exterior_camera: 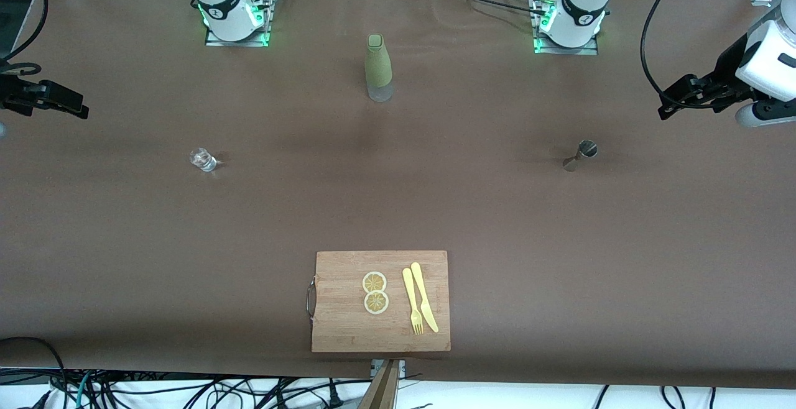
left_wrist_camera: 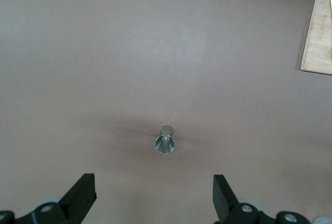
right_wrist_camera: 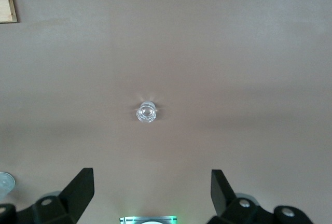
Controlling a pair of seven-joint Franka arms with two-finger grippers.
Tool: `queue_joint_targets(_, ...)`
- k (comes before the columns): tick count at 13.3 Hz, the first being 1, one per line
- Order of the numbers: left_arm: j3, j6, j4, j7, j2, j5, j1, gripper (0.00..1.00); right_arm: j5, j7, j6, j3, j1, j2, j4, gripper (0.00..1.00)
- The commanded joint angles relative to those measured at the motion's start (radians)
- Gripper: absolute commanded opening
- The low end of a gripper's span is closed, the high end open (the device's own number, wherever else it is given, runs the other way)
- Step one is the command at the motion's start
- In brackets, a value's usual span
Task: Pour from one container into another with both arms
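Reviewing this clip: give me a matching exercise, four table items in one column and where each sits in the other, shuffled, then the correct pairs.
Items
1. jigger
2. glass cup
3. green bottle
4. cutting board

Places
A. table's middle, between the arm bases
B. toward the right arm's end
C. nearest the front camera, holding lemon slices
D. toward the left arm's end

Pairs: 1-D, 2-B, 3-A, 4-C

The cutting board (left_wrist_camera: 318, 29) is cut off by the edge in both wrist views (only a corner shows). The glass cup (exterior_camera: 203, 160) is too small to show any contents.
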Motion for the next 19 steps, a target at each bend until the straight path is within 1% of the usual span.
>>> queue_joint_targets(1,0.011,0.001,0.004,-0.002,0.003,-0.004,-0.012,1.00,-0.008,0.006,0.004,0.005,-0.004,-0.004,0.002,1.00)
queue_joint_targets(19,0.009,0.001,0.009,-0.006,-0.005,0.014,-0.012,1.00,-0.005,0.001,0.003,0.004,-0.006,-0.004,0.002,1.00)
